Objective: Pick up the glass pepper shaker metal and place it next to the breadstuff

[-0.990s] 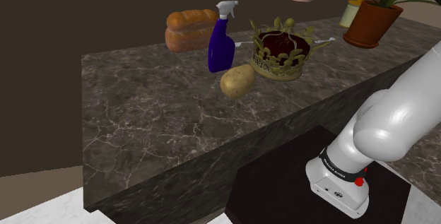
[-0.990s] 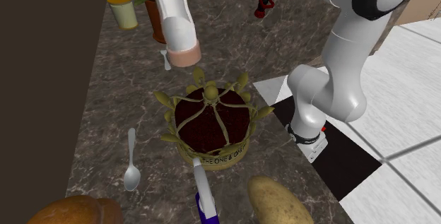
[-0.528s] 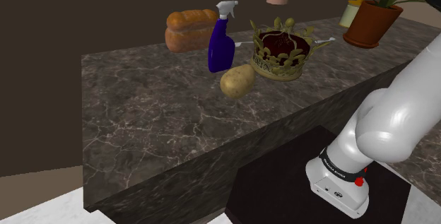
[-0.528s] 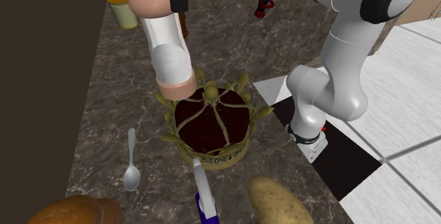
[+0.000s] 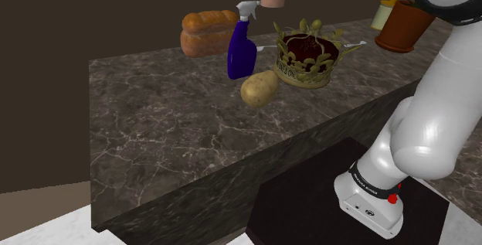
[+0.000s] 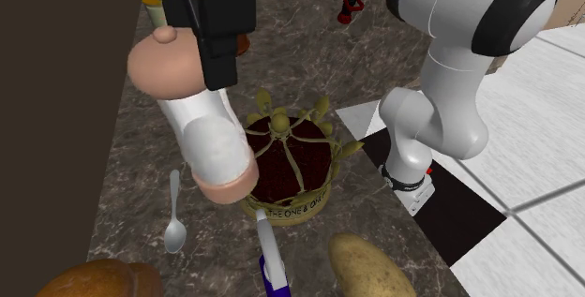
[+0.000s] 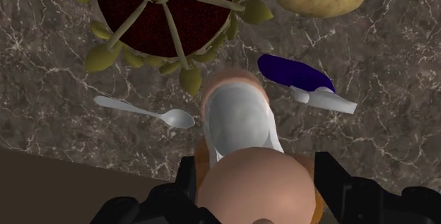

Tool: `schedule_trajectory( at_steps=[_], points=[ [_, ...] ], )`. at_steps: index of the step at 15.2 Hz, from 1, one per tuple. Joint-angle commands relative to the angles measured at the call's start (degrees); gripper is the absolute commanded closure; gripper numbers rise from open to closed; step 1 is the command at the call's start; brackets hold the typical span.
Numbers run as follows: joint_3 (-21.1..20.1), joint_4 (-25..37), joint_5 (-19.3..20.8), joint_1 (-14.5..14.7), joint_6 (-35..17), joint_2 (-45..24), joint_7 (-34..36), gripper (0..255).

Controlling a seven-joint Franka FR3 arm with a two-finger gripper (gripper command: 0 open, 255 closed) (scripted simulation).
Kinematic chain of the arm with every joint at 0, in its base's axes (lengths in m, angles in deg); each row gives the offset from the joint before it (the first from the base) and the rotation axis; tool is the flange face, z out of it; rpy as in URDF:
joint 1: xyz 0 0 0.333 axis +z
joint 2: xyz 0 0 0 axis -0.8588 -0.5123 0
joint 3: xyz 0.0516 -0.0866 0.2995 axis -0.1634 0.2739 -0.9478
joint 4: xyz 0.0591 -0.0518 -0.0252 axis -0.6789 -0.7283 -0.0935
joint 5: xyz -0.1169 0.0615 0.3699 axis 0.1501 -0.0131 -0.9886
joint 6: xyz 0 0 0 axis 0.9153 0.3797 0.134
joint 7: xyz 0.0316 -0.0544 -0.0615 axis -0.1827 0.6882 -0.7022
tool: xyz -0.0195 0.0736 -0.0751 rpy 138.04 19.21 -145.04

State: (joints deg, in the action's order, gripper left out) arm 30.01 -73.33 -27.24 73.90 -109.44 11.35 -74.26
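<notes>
Holding the pepper shaker (image 6: 211,141), a white body with pinkish-tan ends, my gripper (image 7: 258,187) is clamped on its upper end. It hangs about upright, high above the counter (image 5: 170,127), over the gap between crown (image 5: 309,56), spoon (image 6: 174,213) and blue spray bottle (image 5: 242,46). I judge this the carrying step. Next: travel toward the shoulder view's left, clear the bottle, lower beside the bread loaf (image 5: 208,32). Dark marbled stone surface, brown wall (image 5: 116,4) beyond, pale tiled floor (image 6: 544,201).
</notes>
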Motion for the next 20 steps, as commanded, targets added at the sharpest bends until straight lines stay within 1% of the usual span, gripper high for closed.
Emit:
schedule_trajectory(
  at_steps=[1, 4, 8, 13, 20],
  points=[
    [-0.62, -0.04, -0.01, 0.89, -1.13, -1.02, 1.56, 255],
    [-1.06, -9.13, 1.26, 1.85, -6.00, 3.29, 2.05, 255],
    [-1.52, -18.13, 2.27, 2.45, -11.09, 7.28, 2.57, 255],
    [-1.94, -27.05, 3.06, 2.80, -16.45, 10.92, 3.07, 255],
    [-2.30, -37.22, 3.76, 2.98, -23.02, 14.59, 3.56, 255]
  ],
)
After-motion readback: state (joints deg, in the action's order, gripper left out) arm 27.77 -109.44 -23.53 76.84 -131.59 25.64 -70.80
